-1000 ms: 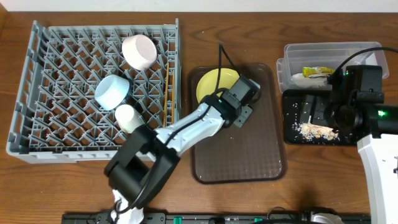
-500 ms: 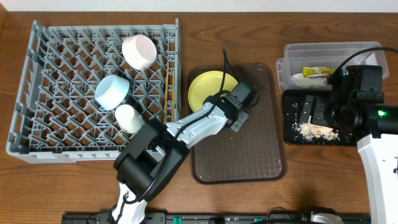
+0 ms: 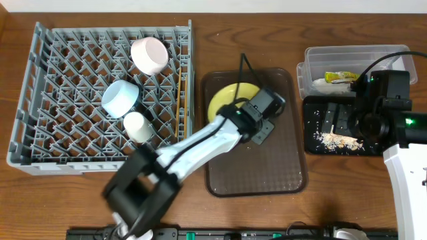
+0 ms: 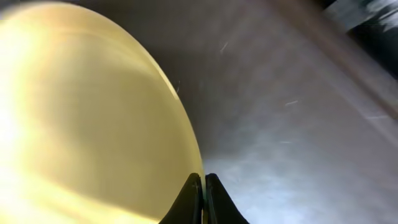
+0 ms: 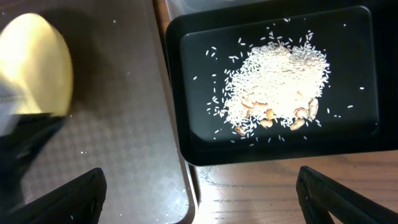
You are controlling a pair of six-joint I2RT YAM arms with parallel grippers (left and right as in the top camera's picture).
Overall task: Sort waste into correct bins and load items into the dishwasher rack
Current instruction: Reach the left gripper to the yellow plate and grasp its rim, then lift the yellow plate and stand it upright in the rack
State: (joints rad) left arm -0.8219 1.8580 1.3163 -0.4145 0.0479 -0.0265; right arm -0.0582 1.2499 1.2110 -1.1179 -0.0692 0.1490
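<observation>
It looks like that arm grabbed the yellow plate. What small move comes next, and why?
Probably a small lift: the left gripper is shut on the rim of the yellow plate, the plate is over the brown tray, and it belongs in the dishwasher rack.

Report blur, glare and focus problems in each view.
Overhead: sharp, except the left arm, smeared by motion low down. Left wrist: the round pale yellow plate is soft and blown out at the left; the surface behind is streaked. Right wrist: the glossy black rectangular tray and beige crumbly leftovers are crisp; the left edge is blurred.
</observation>
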